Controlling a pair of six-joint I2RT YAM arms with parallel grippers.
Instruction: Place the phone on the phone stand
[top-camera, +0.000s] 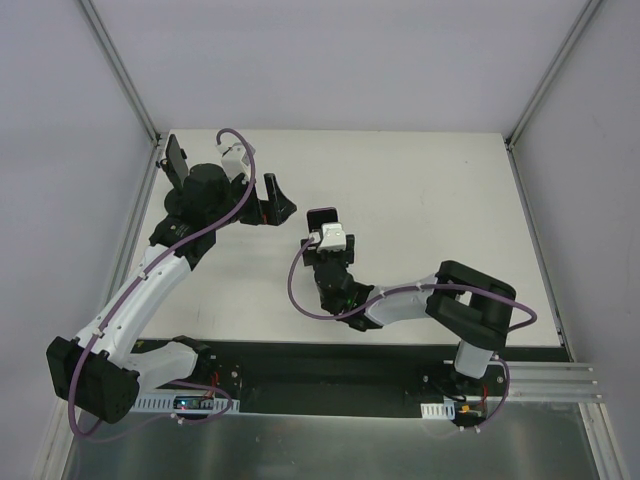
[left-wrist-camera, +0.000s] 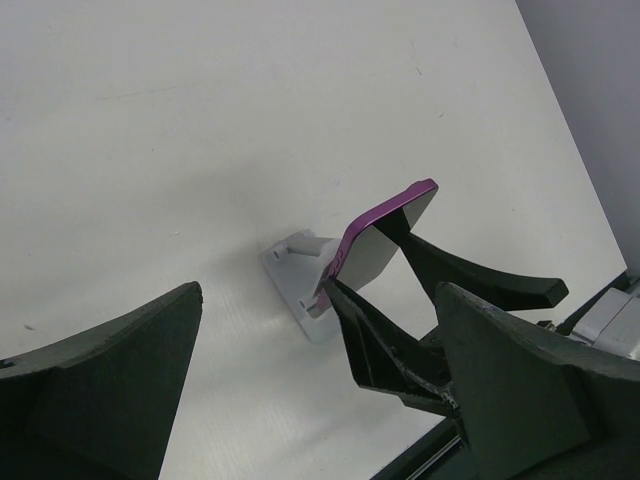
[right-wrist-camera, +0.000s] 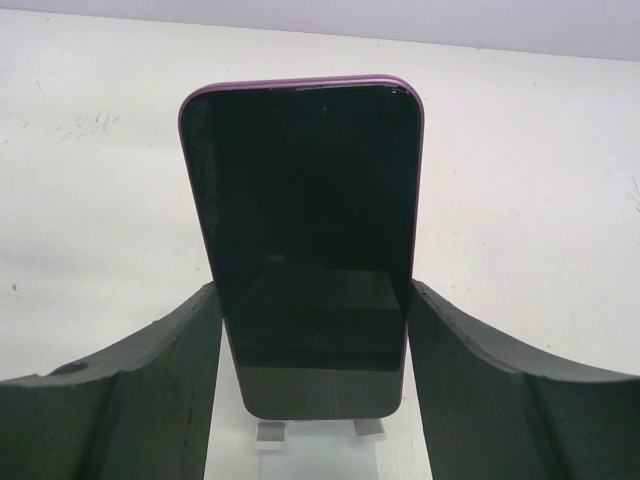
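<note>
While on stand (left-wrist-camera: 293, 278), phone (right-wrist-camera: 310, 250) in right jaws

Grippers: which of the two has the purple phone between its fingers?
The right gripper: its fingers clasp the phone by its two long edges, over the white stand. The left gripper is wide open with nothing in it.

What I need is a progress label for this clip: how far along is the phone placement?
Done: the phone leans on the white stand, bottom edge at its lip. In hand: the right gripper clasps the phone's side edges. Remaining: letting go and backing off without tipping it. The left gripper is wide open, holding nothing.
</note>
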